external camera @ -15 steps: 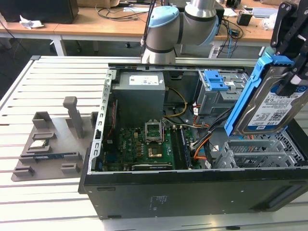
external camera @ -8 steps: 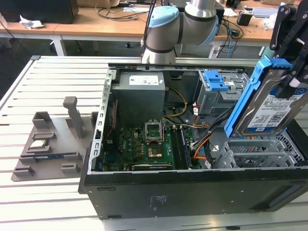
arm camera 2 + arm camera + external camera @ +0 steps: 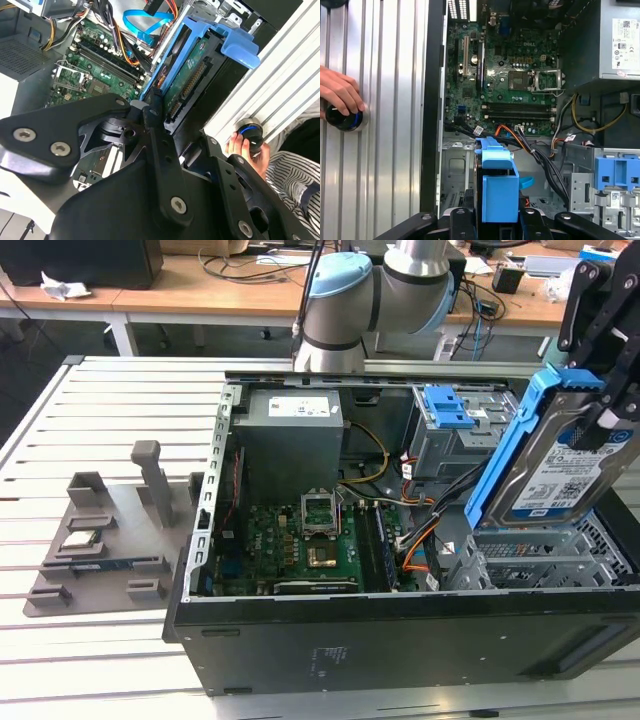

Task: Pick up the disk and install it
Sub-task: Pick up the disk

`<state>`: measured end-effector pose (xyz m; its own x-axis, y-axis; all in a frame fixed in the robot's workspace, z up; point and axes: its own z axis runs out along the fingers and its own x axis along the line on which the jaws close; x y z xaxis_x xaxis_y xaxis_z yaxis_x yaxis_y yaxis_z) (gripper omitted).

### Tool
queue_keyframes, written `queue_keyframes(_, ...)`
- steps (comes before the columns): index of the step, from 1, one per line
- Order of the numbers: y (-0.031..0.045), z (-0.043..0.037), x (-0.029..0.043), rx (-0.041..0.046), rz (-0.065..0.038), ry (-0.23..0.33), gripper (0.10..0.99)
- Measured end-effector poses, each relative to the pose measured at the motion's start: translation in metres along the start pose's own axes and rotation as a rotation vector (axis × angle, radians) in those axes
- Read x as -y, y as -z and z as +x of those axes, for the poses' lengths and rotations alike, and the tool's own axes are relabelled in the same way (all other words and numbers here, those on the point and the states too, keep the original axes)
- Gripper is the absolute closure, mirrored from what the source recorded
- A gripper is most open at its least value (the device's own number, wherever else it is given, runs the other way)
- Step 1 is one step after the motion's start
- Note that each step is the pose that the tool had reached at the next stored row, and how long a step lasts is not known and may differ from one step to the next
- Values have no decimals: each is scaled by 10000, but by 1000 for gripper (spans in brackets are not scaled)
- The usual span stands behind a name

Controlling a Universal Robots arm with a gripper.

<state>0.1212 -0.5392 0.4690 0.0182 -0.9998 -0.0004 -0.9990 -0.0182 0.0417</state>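
In claw (image 3: pixel 598 405) — blue-framed silver disk (image 3: pixel 566 476), white lbl

My fingers (image 3: pixel 607 410) hold the disk (image 3: pixel 575 475) tilted over the case (image 3: pixel 400 640), at the exterior view's right. The case lies on the table (image 3: pixel 120 390); 1 tray (image 3: pixel 110 532) beside it, that view's left.

Exterior view overlooks the case (image 3: pixel 400 645); both wrist views (close) share its motherboard (image 3: pixel 520 55) (image 3: pixel 87 65).

Slatted metal table (image 3: pixel 100 410); wooden desks (image 3: pixel 200 298) behind, cables (image 3: pixel 240 265) on top; floor (image 3: pixel 40 345) probably dark grey
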Motion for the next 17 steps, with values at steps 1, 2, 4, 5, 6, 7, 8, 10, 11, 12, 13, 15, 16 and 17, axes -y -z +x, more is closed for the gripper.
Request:
queue_keyframes(1, -6, 0, 1, 0, 0, 0, 722)
queue_keyframes(2, -15, 0, 3, 0, -1, 1, 722)
queue_keyframes(4, -30, 0, 7, 1, -1, 0, 722)
queue_keyframes(5, -36, 0, 8, 0, 0, 0, 722)
queue_keyframes(6, -47, 0, 11, 0, 0, 1, 722)
queue_keyframes(7, -56, 0, 13, 0, 0, 1, 722)
queue_keyframes(8, -62, 0, 15, 0, 0, 1, 722)
queue_keyframes(10, -83, 0, 20, -1, 0, 0, 722)
queue_keyframes(11, -97, 1, 25, 0, 0, 1, 722)
queue_keyframes(12, -110, 1, 30, 0, 0, 1, 722)
queue_keyframes(13, -124, 1, 36, 0, 0, 1, 722)
queue_keyframes(15, -143, 2, 79, 0, 0, 0, 722)
queue_keyframes(16, -145, 2, 101, -1, 0, 0, 722)
queue_keyframes(17, -150, 2, 118, 2, 0, 1, 722)
